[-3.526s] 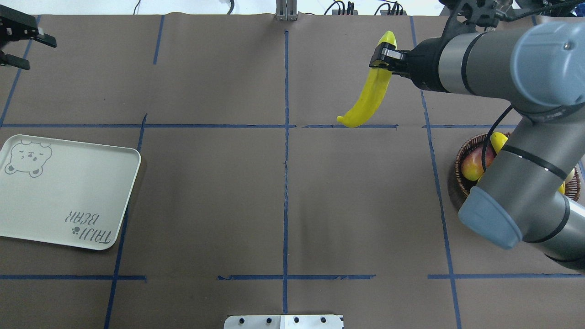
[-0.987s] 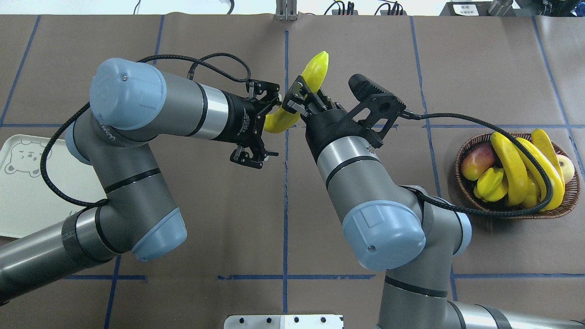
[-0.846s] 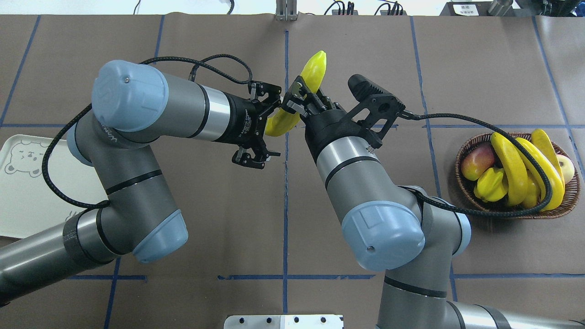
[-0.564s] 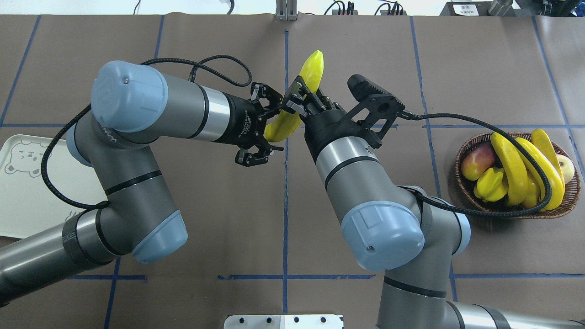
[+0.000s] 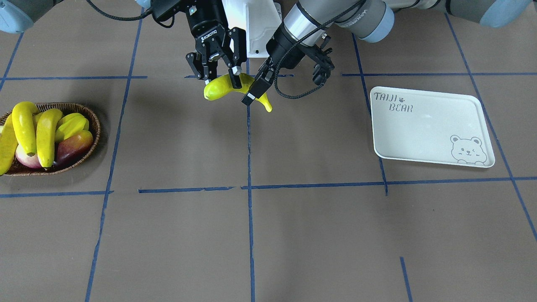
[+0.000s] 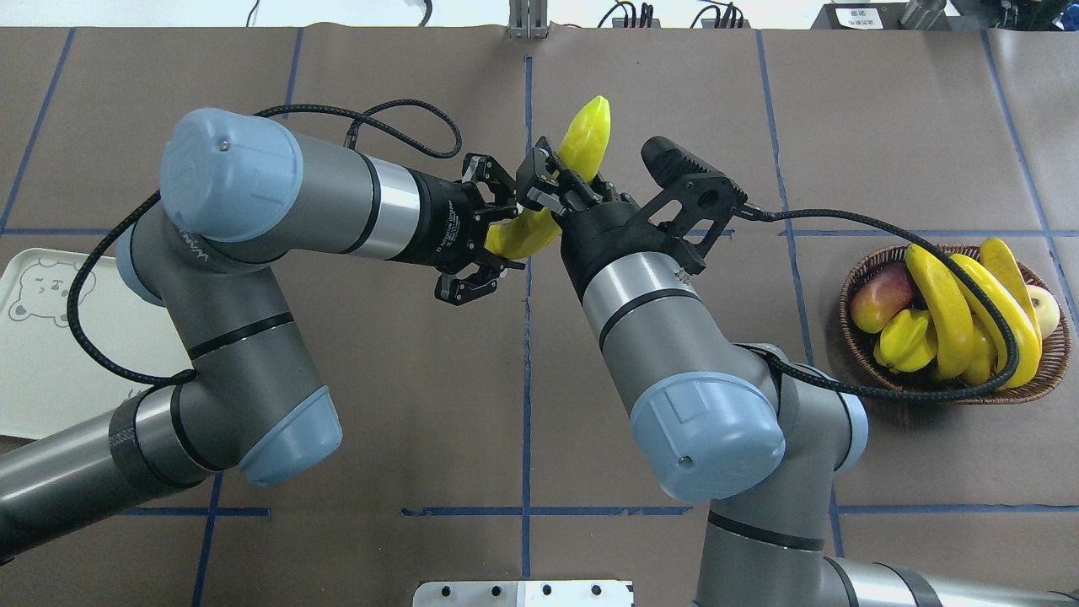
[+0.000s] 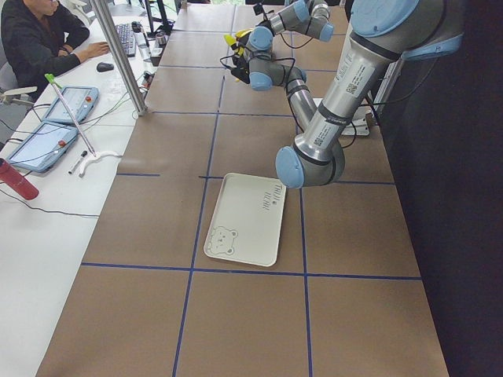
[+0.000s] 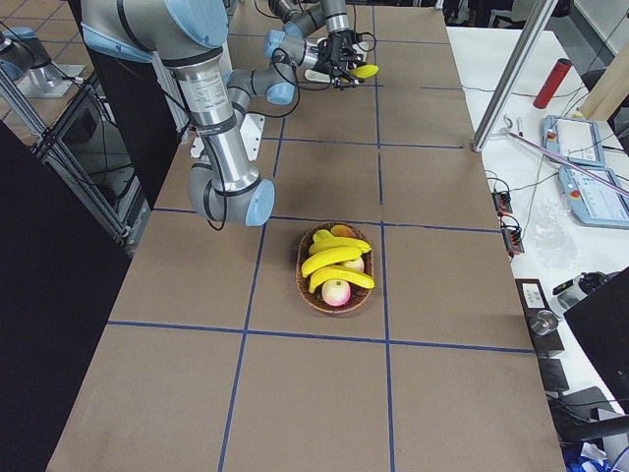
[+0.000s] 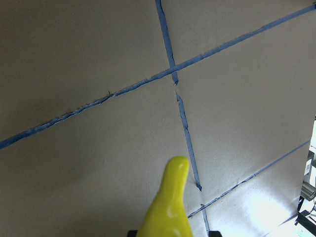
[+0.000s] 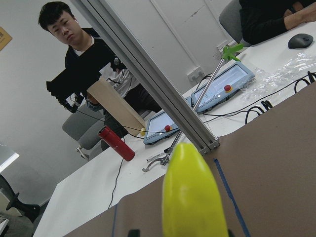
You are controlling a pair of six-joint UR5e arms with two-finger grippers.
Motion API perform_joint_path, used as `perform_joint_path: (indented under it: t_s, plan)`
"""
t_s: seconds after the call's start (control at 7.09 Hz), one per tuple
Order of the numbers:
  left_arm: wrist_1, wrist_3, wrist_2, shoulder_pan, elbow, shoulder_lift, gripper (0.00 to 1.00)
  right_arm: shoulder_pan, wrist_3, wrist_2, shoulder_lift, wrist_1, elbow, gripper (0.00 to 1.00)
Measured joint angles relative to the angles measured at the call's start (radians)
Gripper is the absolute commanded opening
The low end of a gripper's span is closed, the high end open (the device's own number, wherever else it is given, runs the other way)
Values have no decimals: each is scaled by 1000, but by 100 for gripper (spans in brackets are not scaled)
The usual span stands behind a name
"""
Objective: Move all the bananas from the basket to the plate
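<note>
The right fingers [image 5: 235, 71] pinch one banana [image 5: 216, 91] around its middle. They hold it up in the air over the middle of the table [image 5: 293, 235]. One end of the banana points away from the robot, toward the far side. The other end points back toward the left arm. The left fingers [image 5: 256, 86] are about half open and closing. One finger is just beside that near end of the banana, but I cannot tell if it touches. The other finger is close to the banana too, so the end sits between them, but they do not squeeze it. In the left wrist view the yellow tip pokes up from the bottom edge, above the blue tape lines [image 9: 170, 49] on the brown table. The basket [image 5: 96, 130] sits on the right side of the table, well apart from both arms. Three bananas [image 5: 44, 134] lie in it on top of the other fruit [image 5: 73, 147]. The plate [image 5: 423, 126] lies flat on the left side of the table, with a bear drawing in one corner and letters in another. Past the far edge of the table there is a white desk [image 10: 98, 192] with a red bottle [image 10: 116, 143] on it. A person [image 10: 94, 74] in black sits behind it.
</note>
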Motion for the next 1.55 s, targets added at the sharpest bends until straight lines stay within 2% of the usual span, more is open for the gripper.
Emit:
perform_joint_path:
  t_s: [0.56,0.85,1.27,1.55]
  plan:
    - [13,7,-6,-44,8,5,0,1,-9,27,-7,4,39,100]
    - [42,51,-73,-118,22,16,0,3,-43,75,-15,-2,97,100]
    - [48,294,-247,-234,14,121,0,13,-122,170,-30,-71,186,100]
    - [49,585,-303,-282,-44,269,0,53,-199,265,-51,-157,221,100]
